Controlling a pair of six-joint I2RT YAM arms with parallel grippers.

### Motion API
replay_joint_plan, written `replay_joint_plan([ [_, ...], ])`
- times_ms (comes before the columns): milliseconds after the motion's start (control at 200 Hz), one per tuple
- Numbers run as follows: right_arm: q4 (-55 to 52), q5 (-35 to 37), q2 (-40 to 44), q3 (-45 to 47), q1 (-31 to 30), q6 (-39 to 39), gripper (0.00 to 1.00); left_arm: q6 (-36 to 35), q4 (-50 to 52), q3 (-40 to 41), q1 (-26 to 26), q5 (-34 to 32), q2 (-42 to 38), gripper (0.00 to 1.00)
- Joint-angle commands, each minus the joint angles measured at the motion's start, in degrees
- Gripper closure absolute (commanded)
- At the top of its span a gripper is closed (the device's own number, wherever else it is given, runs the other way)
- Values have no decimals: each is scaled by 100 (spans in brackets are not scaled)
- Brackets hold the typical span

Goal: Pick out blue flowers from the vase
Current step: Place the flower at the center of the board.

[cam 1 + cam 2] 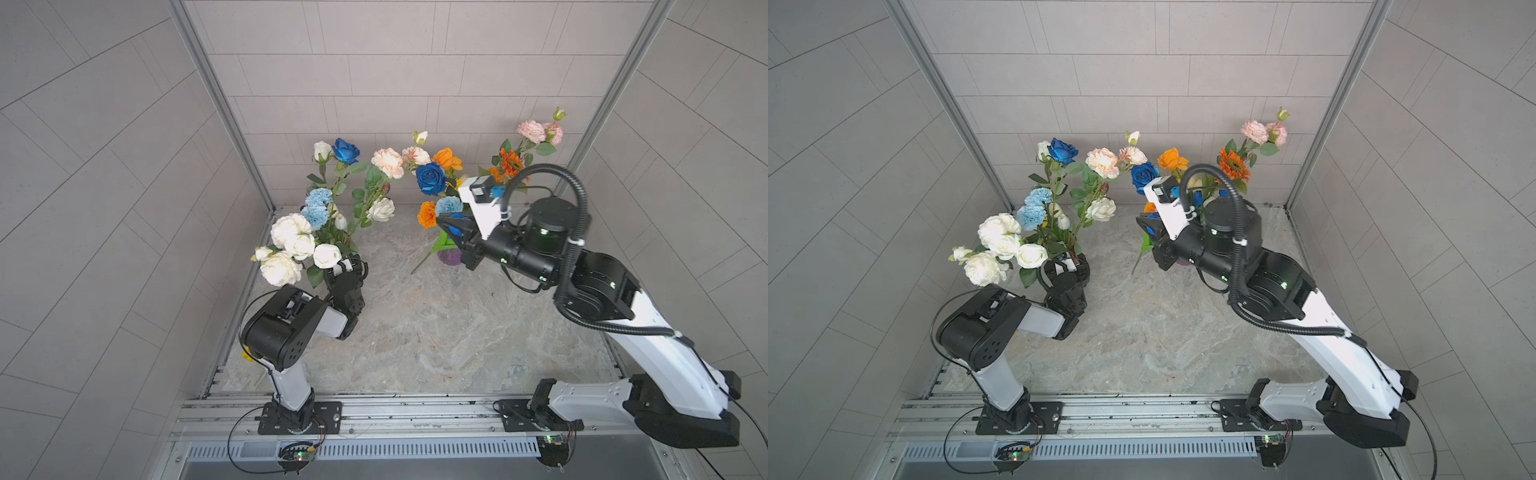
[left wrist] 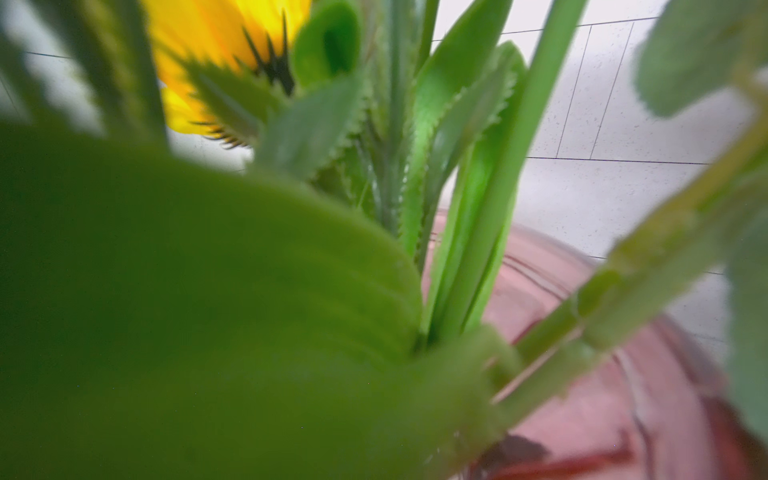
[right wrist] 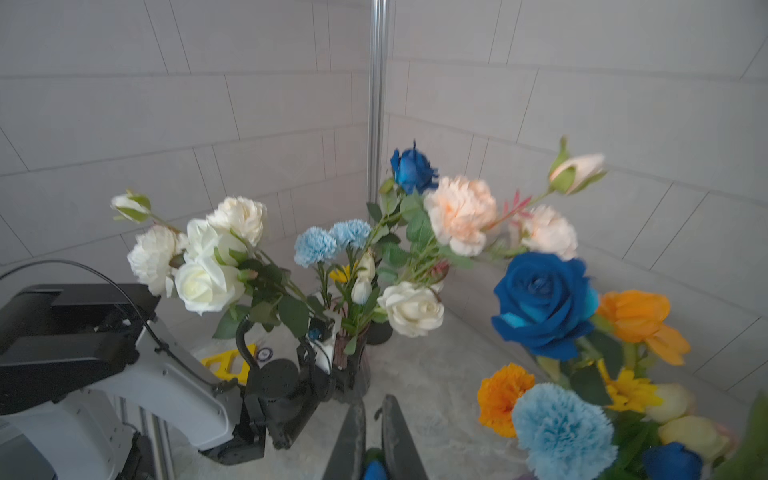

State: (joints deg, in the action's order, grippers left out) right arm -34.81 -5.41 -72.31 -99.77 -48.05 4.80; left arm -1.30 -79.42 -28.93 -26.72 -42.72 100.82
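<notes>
Right gripper (image 3: 372, 440) clenched on a blue tulip bud (image 3: 374, 471), stem (image 1: 438, 248) showing at 9 o'clock of the purple vase (image 1: 451, 258): extraction looks unfinished, so next keep pulling it out. Left gripper (image 1: 348, 266) brackets the other vase (image 3: 355, 365), grip unclear

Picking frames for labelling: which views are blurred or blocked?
Both top views: sharp, evenly lit. Left wrist view: a broad green leaf blocks half, out of focus; the pink glass vase blurred. Right wrist view: mostly clear, the large dark blue rose slightly soft.
</notes>
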Motion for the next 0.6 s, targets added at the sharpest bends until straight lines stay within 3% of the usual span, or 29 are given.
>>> replay_joint_plan([
  [0, -817, -580, -318, 200, 185, 566, 88, 35, 135, -41, -39, 44, 13, 26],
  [215, -53, -2415, -591, 1034, 1148, 1561, 89, 7, 133, 27, -46, 88, -87, 26],
  [465, 2025, -3704, -670, 2491, 1822, 2718, 88, -62, 132, 58, -46, 106, -161, 26],
  [595, 2947, -3748, -562, 3219, 1902, 3121, 88, -72, 131, 55, -53, 106, -166, 26],
])
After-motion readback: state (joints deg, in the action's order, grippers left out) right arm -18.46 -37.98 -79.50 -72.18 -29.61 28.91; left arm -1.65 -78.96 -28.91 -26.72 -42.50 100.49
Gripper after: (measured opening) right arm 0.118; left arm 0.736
